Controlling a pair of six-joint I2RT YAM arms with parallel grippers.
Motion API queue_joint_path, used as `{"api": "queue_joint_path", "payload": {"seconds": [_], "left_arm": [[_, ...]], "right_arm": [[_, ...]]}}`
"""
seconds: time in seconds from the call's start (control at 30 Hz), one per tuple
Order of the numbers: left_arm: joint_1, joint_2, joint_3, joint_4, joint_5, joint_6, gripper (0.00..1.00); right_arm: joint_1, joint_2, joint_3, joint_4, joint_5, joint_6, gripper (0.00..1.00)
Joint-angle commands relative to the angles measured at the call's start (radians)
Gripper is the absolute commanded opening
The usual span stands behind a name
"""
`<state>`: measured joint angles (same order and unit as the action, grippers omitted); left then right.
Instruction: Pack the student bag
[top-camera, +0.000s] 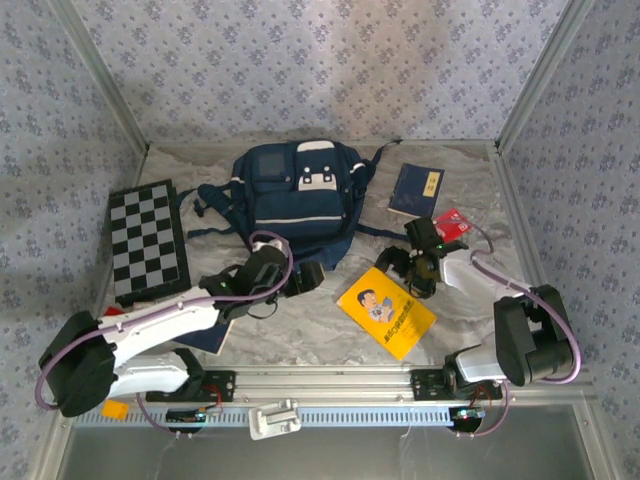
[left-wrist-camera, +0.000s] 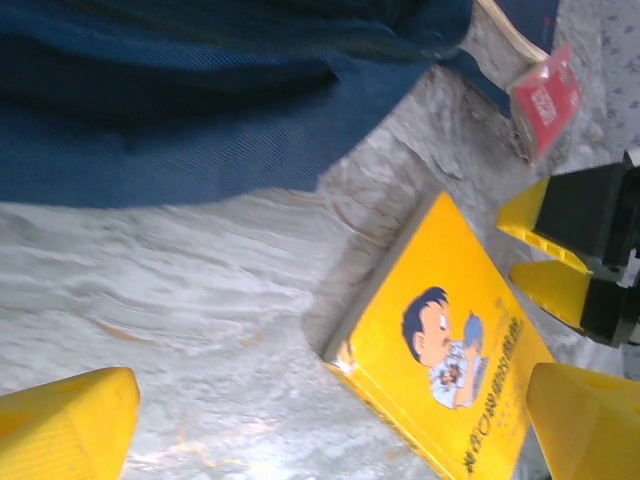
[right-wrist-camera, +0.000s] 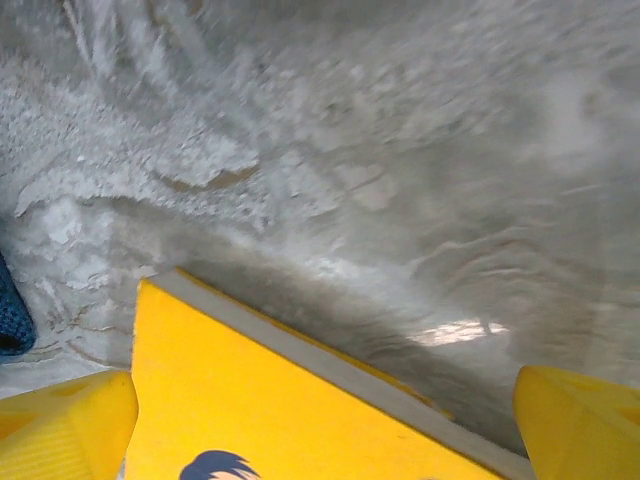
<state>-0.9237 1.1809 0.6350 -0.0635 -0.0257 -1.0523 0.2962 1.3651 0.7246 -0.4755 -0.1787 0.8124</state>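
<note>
Jaws of our right gripper (right-wrist-camera: 320, 430) stand wide apart and hold nothing, straddling the far edge of the thick yellow paperback with a cartoon boy on its cover (top-camera: 386, 311). We judge this a line-up for taking the book by that edge, since it lies flat on the marbled grey table (top-camera: 300, 335) and offers no other purchase. Our left gripper (left-wrist-camera: 325, 430) is likewise spread and empty. It hovers low just beside the near hem of the large navy blue fabric backpack (top-camera: 300, 195), probably placed to steady or open it once a book arrives. The backpack lies in the middle of the table's back half, white patch away from us; we cannot tell whether any zip is open.

Open room is the bare strip between the backpack and the paperback, and both grippers share it, near each other. On the left, the folding black-and-white chessboard (top-camera: 148, 240) hems in the left arm. On the right, a small red card (top-camera: 452, 224) and a flat navy booklet with a yellow label (top-camera: 417, 190) lie just beyond the right gripper. The paperback's near corner sits close to the table's front edge.
</note>
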Motion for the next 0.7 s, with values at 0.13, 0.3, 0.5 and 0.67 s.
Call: {"api": "queue_joint_path", "payload": {"seconds": [0.13,0.3,0.5,0.67], "left_arm": [[-0.155,0.149,0.037,0.213,-0.004,-0.161,0.98],[-0.254,0.274,0.045,0.275,-0.067,-0.337,0.97],[-0.324,0.399,0.043,0.423,-0.119,-0.461,0.96],[-0.323,0.499,0.104,0.448,-0.123,-0.463,0.95]], "right_arm": [[-0.128,-0.059,-0.016,-0.159,-0.046,-0.149,0.98],[-0.129,-0.085,-0.049,-0.166,-0.057,-0.158,0.99],[-0.114,-0.066,-0.057,-0.153,-0.078,-0.167,0.99],[-0.111,-0.058,-0.058,-0.149,-0.082,-0.176,0.99]]}}
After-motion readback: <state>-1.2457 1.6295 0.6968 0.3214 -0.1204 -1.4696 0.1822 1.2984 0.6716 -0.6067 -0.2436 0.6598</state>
